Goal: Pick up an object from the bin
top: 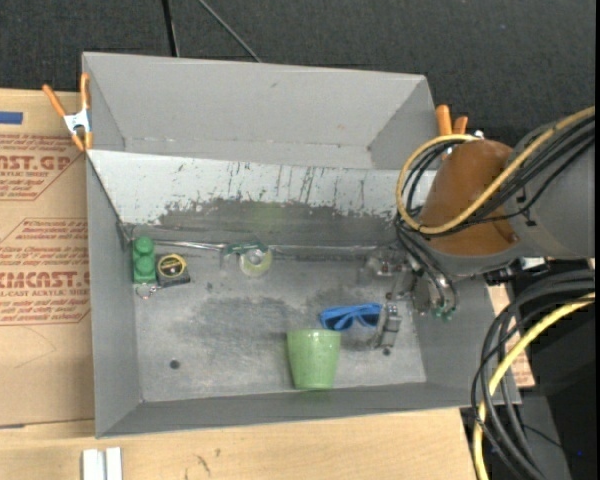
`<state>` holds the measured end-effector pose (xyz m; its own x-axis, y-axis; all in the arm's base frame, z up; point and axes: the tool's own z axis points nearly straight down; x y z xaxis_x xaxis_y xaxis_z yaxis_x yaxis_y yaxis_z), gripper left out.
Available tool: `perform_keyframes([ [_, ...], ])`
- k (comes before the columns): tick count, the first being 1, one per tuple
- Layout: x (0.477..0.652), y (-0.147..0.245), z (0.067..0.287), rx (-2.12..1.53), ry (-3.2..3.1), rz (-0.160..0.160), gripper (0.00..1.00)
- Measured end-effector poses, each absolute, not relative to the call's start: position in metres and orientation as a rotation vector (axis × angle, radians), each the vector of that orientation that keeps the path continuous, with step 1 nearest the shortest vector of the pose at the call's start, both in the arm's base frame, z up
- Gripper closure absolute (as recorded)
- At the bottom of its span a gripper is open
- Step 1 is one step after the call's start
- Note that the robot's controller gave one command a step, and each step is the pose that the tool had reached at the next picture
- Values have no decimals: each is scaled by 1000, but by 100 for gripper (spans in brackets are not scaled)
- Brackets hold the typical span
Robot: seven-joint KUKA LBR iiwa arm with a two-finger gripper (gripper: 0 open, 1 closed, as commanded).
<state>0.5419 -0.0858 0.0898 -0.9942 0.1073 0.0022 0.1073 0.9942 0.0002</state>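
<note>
Blue sunglasses lie just behind the green cup, to its right. My gripper hangs further right of the cup, at their end. I cannot tell how open my jaws are, or whether they hold anything. I think it best to straddle the frame, clear of the cup.

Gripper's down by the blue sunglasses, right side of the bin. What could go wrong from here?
1. The gripper is at the right end of the blue sunglasses, not over their middle. A grab there may catch only an edge, and they could swing or slip out.
2. The green cup is close to the glasses and might get nudged if they drag.
3. The bin's right wall is near, so the wrist could graze it.
</note>
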Motion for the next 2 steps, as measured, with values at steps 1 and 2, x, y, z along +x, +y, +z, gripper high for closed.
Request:
perform_keyframes([
  [1, 542, -85, 93, -166, -3138, 0, 100],
  [2, 516, -61, 232, -194, -3144, -1, 100],
])
